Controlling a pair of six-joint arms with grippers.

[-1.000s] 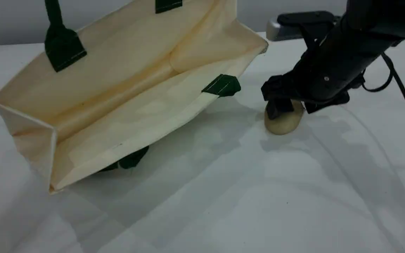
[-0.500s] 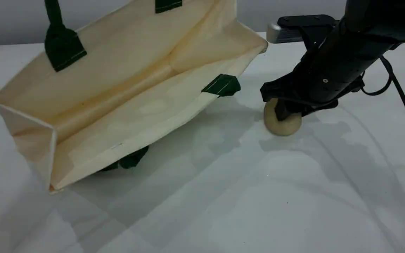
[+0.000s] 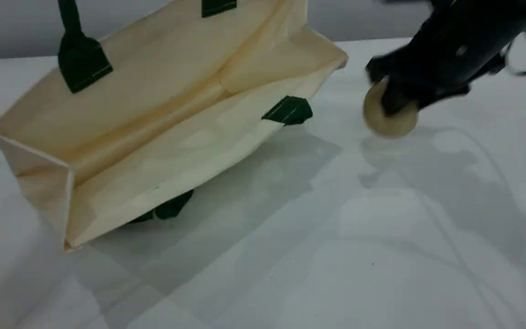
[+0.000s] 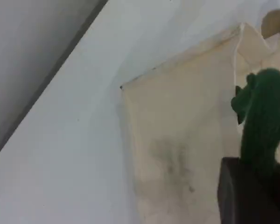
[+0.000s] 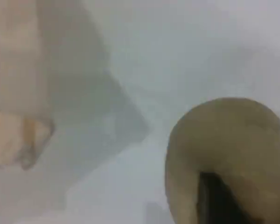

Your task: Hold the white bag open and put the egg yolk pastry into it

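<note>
Egg yolk pastry (image 3: 388,119) sits clamped in the right jaws, lifted off the table.

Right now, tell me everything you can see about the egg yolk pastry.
The egg yolk pastry is a small, round, tan-beige ball with a matte surface. The right gripper is shut on it and holds it clear of the table, its shadow lying below. It hangs to the right of the white bag, outside the bag's open mouth and apart from it. The picture is blurred, so finer detail cannot be told.

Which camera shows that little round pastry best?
The scene view: the egg yolk pastry shows nearly whole, held off the table. The right wrist view gives a blurred close-up; the left wrist view catches only a sliver.
</note>
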